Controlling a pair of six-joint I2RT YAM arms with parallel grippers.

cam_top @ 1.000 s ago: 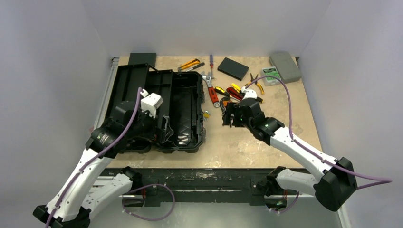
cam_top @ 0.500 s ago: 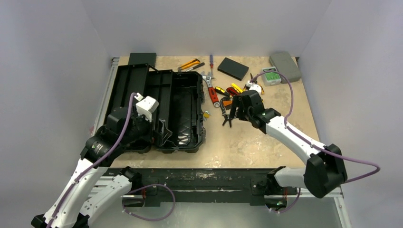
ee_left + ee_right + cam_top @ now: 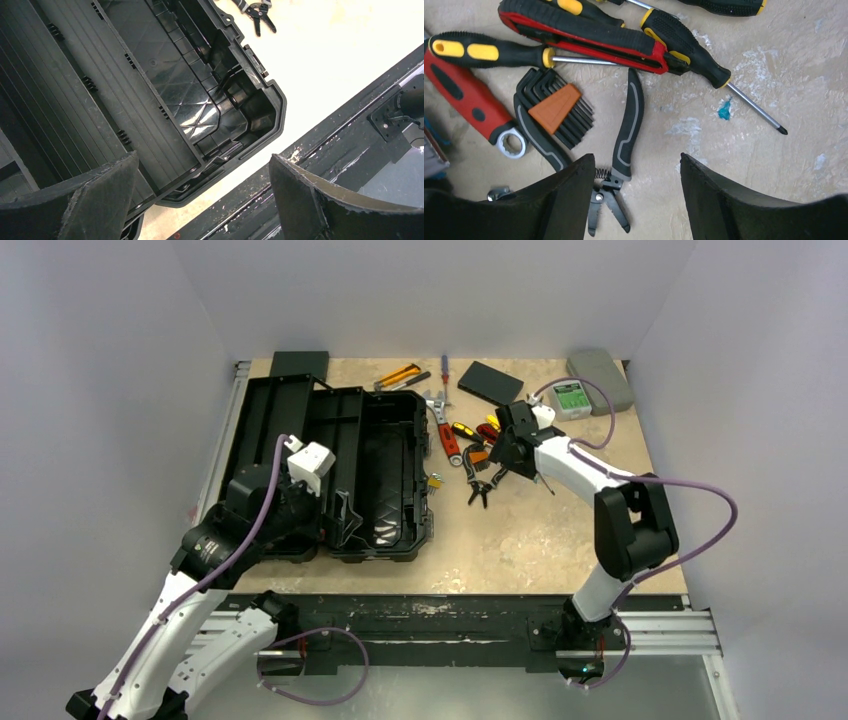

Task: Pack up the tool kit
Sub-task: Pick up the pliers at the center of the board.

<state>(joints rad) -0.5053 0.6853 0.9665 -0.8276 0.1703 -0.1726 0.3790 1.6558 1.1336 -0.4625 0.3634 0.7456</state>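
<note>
Presently notes left gripper spread wide over open toolbox | right gripper parted, empty, above wire strippers.

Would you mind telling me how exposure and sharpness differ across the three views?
Left wrist view: the table is blown out almost white, with a glossy highlight on the toolbox floor. Right wrist view: evenly exposed, pliers and hex keys sharp. Top external view: soft, even light, no harsh shadows.
</note>
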